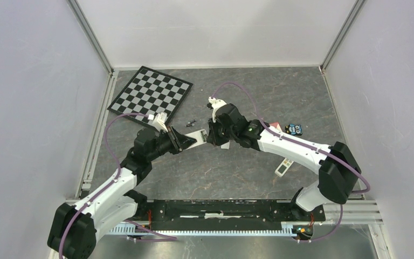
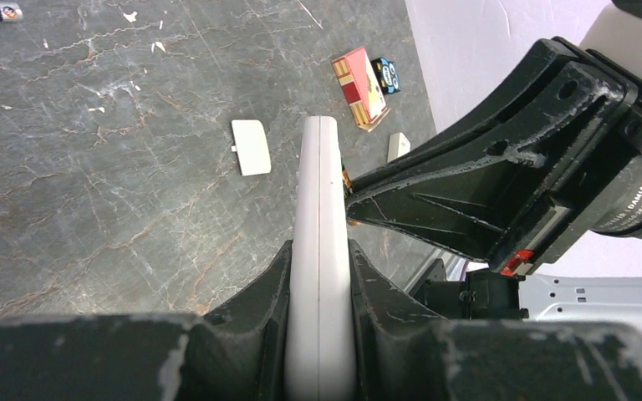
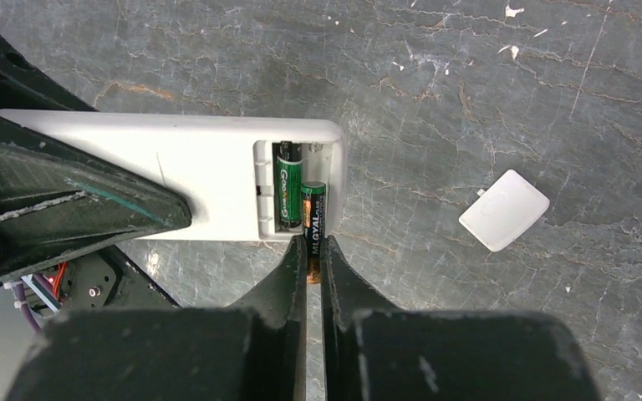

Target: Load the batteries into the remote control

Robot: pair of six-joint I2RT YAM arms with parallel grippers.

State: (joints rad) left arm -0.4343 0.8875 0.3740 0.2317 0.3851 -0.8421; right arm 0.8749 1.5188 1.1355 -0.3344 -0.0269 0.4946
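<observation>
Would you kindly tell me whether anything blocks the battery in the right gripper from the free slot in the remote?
Nothing visible does. The battery cover lies aside on the table, and the held battery in the right gripper tips into the open compartment of the remote, beside the seated battery.

left gripper [image 2: 319,259] clamped tight, right gripper [image 3: 313,255] pinched closed, tips nearly meeting

Setting: robotics lab test cell. You have 1 enclosed bench: grey stone-patterned table [image 1: 280,97], plain pale panels [image 1: 32,81] on 3 sides, aluminium frame posts [image 1: 89,32] rising at both far corners, slotted aluminium rail [image 1: 356,208] along the near edge, 2 arm bases [image 1: 75,229] bolted there, purple cables [image 1: 106,137] looping. Chessboard [image 1: 150,96] lies at the far-left corner.
</observation>
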